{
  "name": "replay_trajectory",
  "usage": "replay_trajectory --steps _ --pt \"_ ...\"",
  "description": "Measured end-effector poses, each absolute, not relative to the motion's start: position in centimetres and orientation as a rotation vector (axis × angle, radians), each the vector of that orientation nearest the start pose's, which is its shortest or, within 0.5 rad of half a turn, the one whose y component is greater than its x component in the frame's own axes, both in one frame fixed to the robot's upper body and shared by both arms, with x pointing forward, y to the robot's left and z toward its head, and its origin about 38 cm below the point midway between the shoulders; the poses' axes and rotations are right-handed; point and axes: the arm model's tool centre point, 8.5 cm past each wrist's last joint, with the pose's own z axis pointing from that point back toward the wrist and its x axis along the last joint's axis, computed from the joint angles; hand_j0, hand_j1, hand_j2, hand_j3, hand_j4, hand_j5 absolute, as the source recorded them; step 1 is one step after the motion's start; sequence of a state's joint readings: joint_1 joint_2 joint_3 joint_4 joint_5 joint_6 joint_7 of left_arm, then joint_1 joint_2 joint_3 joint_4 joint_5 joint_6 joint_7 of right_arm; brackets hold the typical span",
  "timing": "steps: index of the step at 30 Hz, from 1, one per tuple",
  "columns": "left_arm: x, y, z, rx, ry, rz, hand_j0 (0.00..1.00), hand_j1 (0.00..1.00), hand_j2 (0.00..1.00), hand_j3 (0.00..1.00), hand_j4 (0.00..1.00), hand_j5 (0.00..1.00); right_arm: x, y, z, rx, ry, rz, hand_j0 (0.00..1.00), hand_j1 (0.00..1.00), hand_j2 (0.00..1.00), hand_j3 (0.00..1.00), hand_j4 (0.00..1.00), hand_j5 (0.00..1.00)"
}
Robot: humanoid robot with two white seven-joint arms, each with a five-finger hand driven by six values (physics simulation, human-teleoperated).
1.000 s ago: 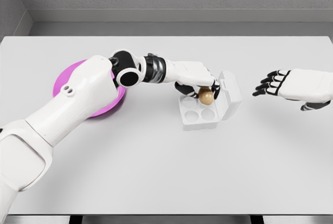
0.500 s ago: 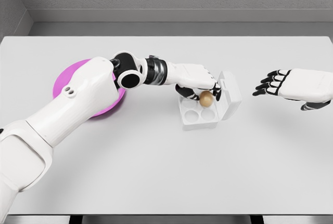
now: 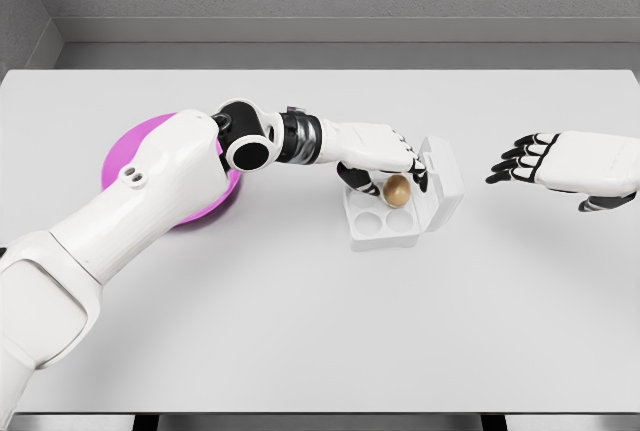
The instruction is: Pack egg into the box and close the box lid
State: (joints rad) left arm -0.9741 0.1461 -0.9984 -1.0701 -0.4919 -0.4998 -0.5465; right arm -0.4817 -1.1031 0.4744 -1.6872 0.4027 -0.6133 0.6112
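My left arm enters from the lower left and reaches diagonally across the white table (image 3: 300,341) toward the middle. Behind its upper part lies a magenta plate (image 3: 125,156), mostly hidden by the arm.

Just past the table's centre sits the white egg box (image 3: 382,223), its tray showing round cups; the two nearer cups are bare. Its lid (image 3: 443,183) stands open, hinged along the tray's right side and leaning away to the right. The box's long sides run roughly from near to far, slightly turned.

My left hand (image 3: 385,156) hovers over the far half of the tray, palm down, fingers curled around the brown egg (image 3: 397,189). The egg sits at the far right cup, close against the lid; whether it already rests in the cup I cannot tell. It looks nearly round from here, so I cannot tell which way its long axis points.

Well to the right, apart from the box, my right hand (image 3: 560,166) hangs above the table with its dark-tipped fingers spread loosely toward the box, holding nothing.
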Motion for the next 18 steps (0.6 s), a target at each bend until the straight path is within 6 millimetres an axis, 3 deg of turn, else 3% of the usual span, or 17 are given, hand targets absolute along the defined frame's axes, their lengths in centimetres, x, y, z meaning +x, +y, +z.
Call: replay_trajectory --steps 3,12,18 --pt "47.4 1.5 18.3 -0.093 1.897 2.952 0.81 0.81 0.81 0.81 0.81 0.81 37.6 -35.8 25.3 -0.521 -1.160 2.300 1.00 1.00 1.00 1.00 1.00 1.00" --pt "48.3 3.6 18.8 -0.139 1.898 2.974 0.81 0.81 0.81 0.81 0.81 0.81 37.7 -35.8 25.4 -0.524 -1.164 2.300 1.00 1.00 1.00 1.00 1.00 1.00" --pt "49.3 6.9 19.7 -0.183 1.916 2.978 0.81 0.81 0.81 0.81 0.81 0.81 37.5 -35.0 25.6 -0.520 -1.185 2.315 1.00 1.00 1.00 1.00 1.00 1.00"
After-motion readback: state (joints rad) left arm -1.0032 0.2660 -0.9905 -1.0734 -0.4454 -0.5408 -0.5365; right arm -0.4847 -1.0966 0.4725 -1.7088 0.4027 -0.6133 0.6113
